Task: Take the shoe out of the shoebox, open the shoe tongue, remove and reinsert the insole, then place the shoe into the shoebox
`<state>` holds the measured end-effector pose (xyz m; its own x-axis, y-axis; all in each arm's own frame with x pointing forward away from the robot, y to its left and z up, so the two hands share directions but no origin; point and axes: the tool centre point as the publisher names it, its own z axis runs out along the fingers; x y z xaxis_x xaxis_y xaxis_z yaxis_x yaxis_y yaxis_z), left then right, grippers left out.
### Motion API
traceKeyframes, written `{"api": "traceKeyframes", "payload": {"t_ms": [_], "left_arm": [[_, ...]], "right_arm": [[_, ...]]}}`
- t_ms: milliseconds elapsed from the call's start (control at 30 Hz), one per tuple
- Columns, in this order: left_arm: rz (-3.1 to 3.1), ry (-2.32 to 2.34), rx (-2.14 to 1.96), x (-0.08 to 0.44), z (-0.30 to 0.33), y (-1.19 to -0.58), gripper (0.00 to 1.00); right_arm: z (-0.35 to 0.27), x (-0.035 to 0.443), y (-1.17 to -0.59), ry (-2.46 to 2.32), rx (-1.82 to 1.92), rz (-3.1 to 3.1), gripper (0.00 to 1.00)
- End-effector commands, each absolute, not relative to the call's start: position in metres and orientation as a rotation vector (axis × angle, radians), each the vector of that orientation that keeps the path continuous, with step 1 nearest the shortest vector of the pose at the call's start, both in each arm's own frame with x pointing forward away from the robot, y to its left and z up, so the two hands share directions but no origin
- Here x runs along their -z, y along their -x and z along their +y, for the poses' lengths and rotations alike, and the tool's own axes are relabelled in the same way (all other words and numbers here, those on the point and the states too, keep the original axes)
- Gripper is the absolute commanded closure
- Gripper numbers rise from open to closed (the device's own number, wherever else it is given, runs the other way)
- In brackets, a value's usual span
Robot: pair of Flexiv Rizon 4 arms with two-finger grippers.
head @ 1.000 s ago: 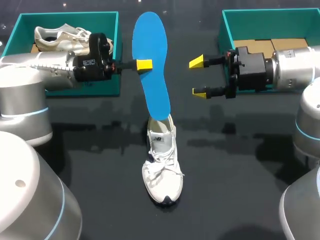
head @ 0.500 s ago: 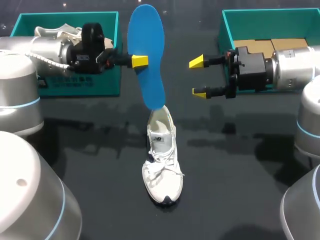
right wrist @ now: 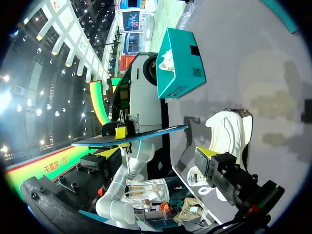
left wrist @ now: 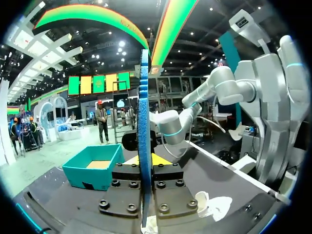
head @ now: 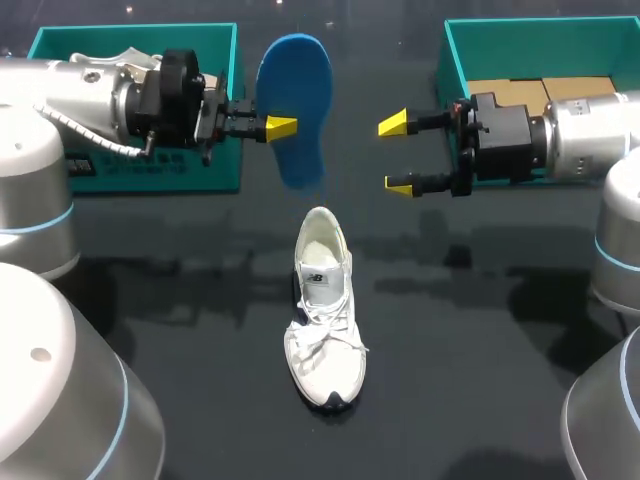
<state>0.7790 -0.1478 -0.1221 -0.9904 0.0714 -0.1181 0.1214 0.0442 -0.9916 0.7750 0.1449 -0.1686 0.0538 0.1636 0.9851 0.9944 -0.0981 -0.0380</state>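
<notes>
The left gripper (head: 281,127) pinches the blue insole (head: 298,95), holding it in the air, clear of the white shoe (head: 324,310), which stands mid-table, toe nearest. The right gripper (head: 398,154), fingers spread, hovers right of the insole.

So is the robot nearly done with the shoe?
About halfway. The white shoe stands on the table. The blue insole is out too, pinched in the left tool, clear of the shoe; the right tool hangs open. Left: sliding it back in and boxing the shoe.
</notes>
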Motion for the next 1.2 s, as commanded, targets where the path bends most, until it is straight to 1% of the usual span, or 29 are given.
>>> {"api": "traceKeyframes", "payload": {"t_ms": [33,200,267,633,933,1200], "left_arm": [[1.882,-0.614,1.71,0.119,-0.146,-0.768,1.0],[1.731,-0.76,1.516,0.127,-0.149,-0.765,1.0],[1.72,-0.837,1.507,0.133,-0.152,-0.767,1.0],[1.775,-0.825,1.549,0.136,-0.154,-0.77,1.0],[1.573,-0.902,1.34,0.164,-0.148,-0.776,1.0],[1.456,-0.977,1.181,0.166,-0.152,-0.783,1.0]], "right_arm": [[0.147,0.169,-0.774,1.428,1.16,-1.25,0.0],[0.147,0.169,-0.774,1.428,1.16,-1.25,0.0],[0.147,0.169,-0.774,1.428,1.16,-1.25,0.0],[0.147,0.169,-0.774,1.428,1.16,-1.25,0.0],[0.147,0.169,-0.774,1.428,1.16,-1.25,0.0],[0.15,0.164,-0.773,1.42,1.159,-1.297,0.0]]}}
